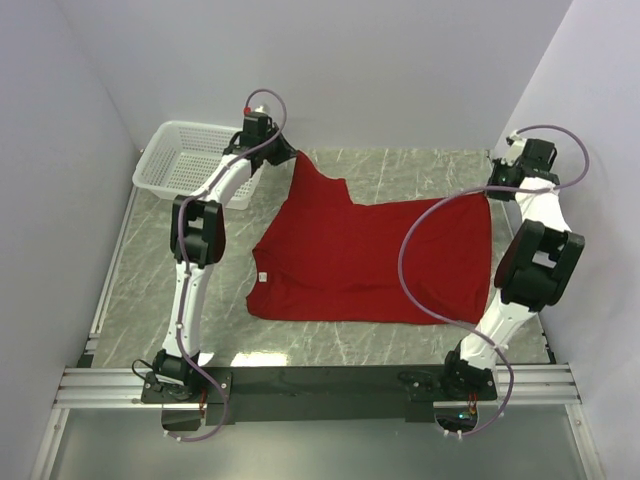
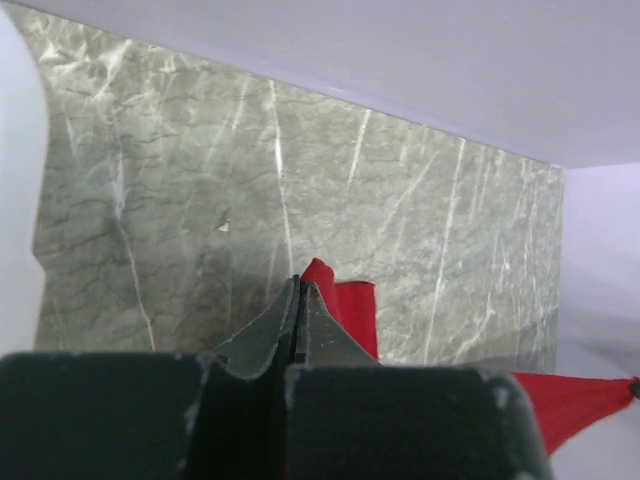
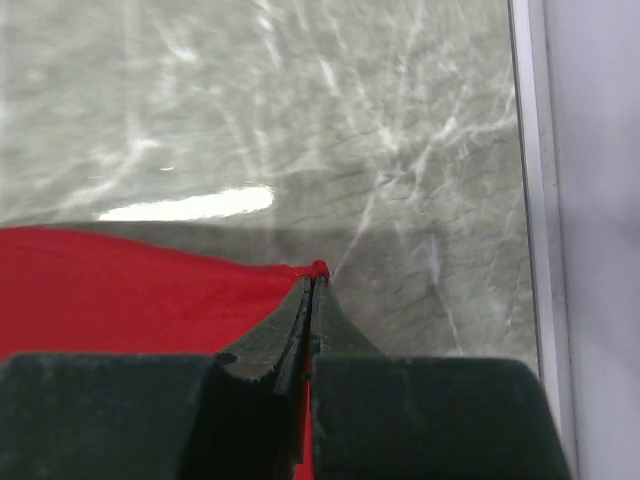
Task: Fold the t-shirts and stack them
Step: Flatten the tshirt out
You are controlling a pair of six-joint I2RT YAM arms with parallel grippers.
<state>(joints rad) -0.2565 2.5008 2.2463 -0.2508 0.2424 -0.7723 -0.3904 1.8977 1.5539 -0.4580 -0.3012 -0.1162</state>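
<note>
Between closed fingers (image 2: 262, 338) — t-shirt (image 1: 380, 260) corners.

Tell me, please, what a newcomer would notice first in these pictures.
The red t-shirt strikes first, spread across the middle of the marble table. The left gripper and the right gripper each pinch one far corner of it. A white basket stands at the far left.

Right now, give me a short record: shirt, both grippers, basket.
shirt: red t-shirt, spread open mid-table, not yet folded
left gripper: shut on the shirt's far left corner
right gripper: shut on the shirt's far right corner
basket: white, far left of the table, behind the left arm
stack: none visible
</note>
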